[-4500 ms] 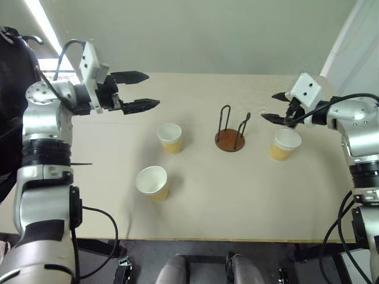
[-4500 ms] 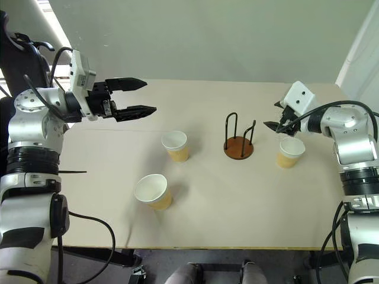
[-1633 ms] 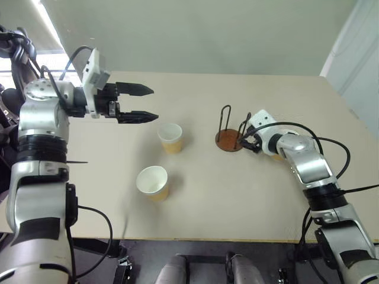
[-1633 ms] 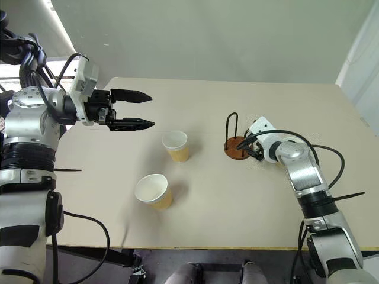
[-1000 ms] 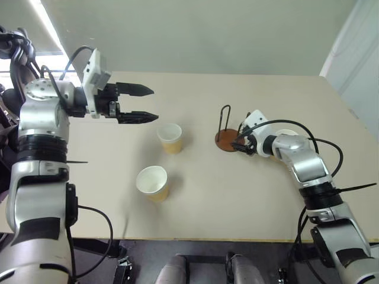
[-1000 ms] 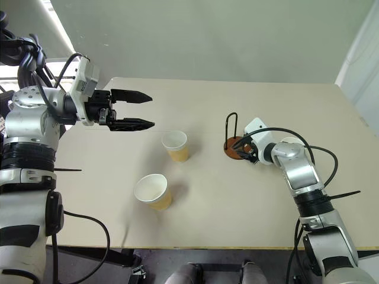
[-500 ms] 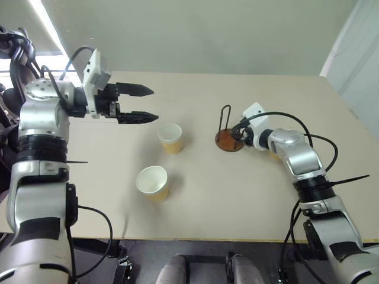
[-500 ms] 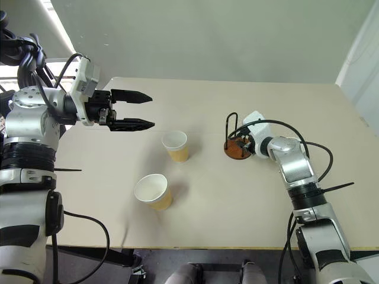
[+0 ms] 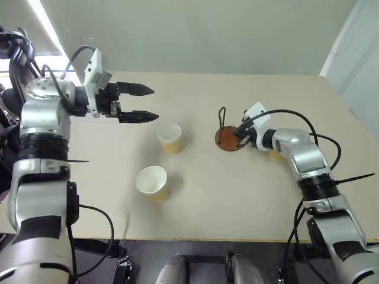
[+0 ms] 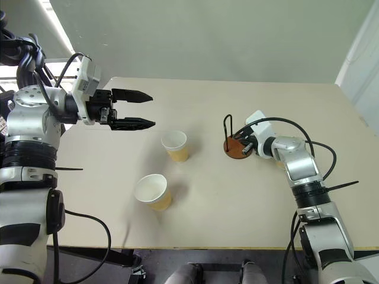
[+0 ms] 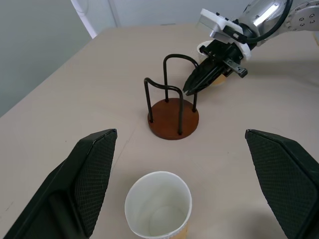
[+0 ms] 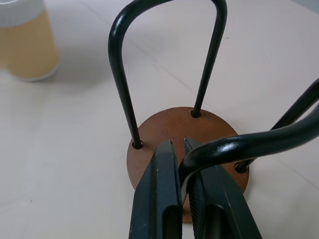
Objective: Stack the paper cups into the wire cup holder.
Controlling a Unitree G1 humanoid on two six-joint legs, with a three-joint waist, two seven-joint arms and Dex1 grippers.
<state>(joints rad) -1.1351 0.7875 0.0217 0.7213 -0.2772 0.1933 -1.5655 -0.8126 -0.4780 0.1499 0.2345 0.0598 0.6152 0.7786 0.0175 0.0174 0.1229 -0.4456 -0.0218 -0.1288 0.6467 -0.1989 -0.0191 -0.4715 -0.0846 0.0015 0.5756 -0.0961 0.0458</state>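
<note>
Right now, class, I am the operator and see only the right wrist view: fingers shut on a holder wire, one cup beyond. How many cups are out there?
Observer: Three: a middle cup, a front cup and a right cup, partly hidden behind the right gripper.
Operator: Where is the other gripper?
Observer: The left gripper hangs open in the air, left of the middle cup.

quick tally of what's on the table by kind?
paper cups: 3
wire cup holder: 1
total: 4
</note>
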